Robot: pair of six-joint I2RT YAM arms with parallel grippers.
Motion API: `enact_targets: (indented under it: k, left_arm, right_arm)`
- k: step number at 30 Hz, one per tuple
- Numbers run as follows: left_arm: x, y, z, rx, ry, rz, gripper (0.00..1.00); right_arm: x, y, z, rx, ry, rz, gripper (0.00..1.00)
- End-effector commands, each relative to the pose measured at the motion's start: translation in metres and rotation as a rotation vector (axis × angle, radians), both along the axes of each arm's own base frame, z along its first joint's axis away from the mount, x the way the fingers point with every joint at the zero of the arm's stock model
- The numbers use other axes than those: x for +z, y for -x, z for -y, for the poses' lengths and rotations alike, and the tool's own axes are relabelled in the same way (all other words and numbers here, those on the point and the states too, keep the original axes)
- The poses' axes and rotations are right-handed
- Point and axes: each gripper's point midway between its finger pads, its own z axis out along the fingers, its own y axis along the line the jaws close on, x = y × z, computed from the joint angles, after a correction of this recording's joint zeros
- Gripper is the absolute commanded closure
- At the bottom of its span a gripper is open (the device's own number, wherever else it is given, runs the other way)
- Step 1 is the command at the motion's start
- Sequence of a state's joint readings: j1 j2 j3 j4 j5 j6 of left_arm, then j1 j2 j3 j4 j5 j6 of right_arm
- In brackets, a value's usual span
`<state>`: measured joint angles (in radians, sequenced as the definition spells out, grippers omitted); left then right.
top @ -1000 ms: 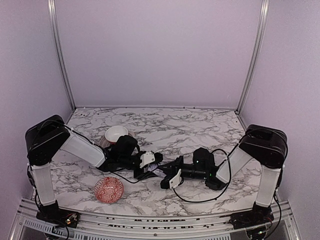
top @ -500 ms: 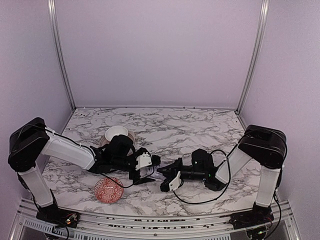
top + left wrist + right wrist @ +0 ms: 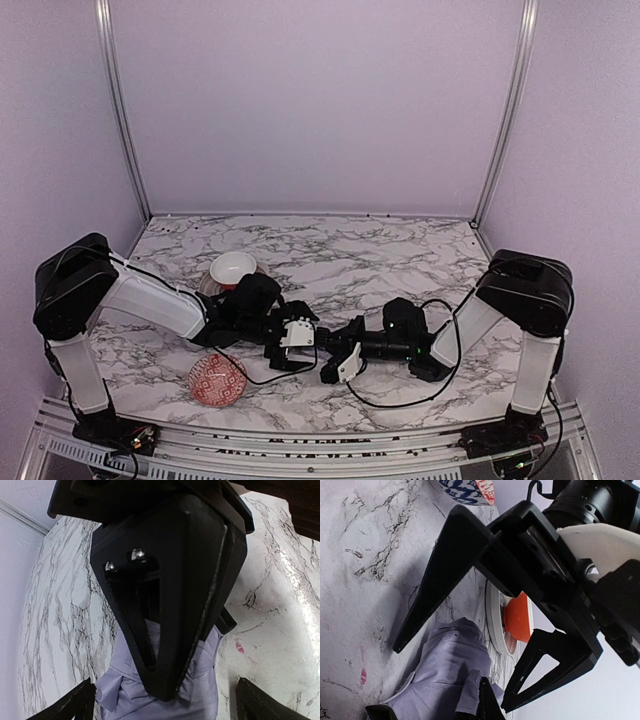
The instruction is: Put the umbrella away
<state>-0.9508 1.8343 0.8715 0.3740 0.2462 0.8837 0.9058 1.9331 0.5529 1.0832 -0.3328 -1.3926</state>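
The umbrella [image 3: 120, 690] is a crumpled pale lavender bundle lying on the marble between my two grippers; the arms hide nearly all of it from above. My right gripper [image 3: 167, 690] comes in from the right as a black wedge, its tips shut together on the umbrella's fabric [image 3: 445, 665]. My left gripper [image 3: 298, 336] stands wide open, one finger [image 3: 440, 585] on each side of the bundle without touching it. In the left wrist view, only its two fingertips [image 3: 77, 702] show, at the bottom corners. The umbrella's shaft and handle are hidden.
A red patterned bowl [image 3: 218, 380] sits near the front edge, below the left arm. A bowl with a white inside and a red-orange outside [image 3: 232, 268] stands behind the left forearm, close to the umbrella [image 3: 517, 617]. The right arm's cable loops over the marble table [image 3: 400, 260].
My left gripper has opened wide and let go of the umbrella, and the left arm has shifted slightly. The right gripper has stayed shut in the same place.
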Motion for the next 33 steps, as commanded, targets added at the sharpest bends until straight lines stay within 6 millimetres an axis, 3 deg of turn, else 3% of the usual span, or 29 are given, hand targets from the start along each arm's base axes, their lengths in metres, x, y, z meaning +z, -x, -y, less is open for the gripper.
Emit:
enact_targets:
  k: [1,7,13,22,28,33]
  left_arm:
    - [0.002,0.0,0.01,-0.061,0.04,0.035,0.01]
    - [0.039,0.006,0.017,-0.097,0.143,0.053,0.01]
    - [-0.01,-0.006,-0.001,-0.064,0.027,-0.044,0.01]
    - [-0.016,0.001,0.01,-0.137,-0.002,-0.058,0.08]
    - [-0.004,0.004,0.018,-0.171,0.02,-0.036,0.06]
    - [-0.032,0.002,0.008,-0.154,-0.107,-0.071,0.14]
  right_arm:
    - [-0.072,0.013,0.028,-0.037,0.219,-0.15,1.0]
    - [-0.073,0.014,0.029,-0.037,0.224,-0.155,1.0]
    - [-0.071,0.014,0.028,-0.036,0.218,-0.153,1.0]
    - [-0.07,0.012,0.028,-0.039,0.224,-0.15,1.0]
    - [-0.07,0.012,0.027,-0.037,0.225,-0.153,1.0]
    - [-0.068,0.011,0.028,-0.042,0.224,-0.145,1.0]
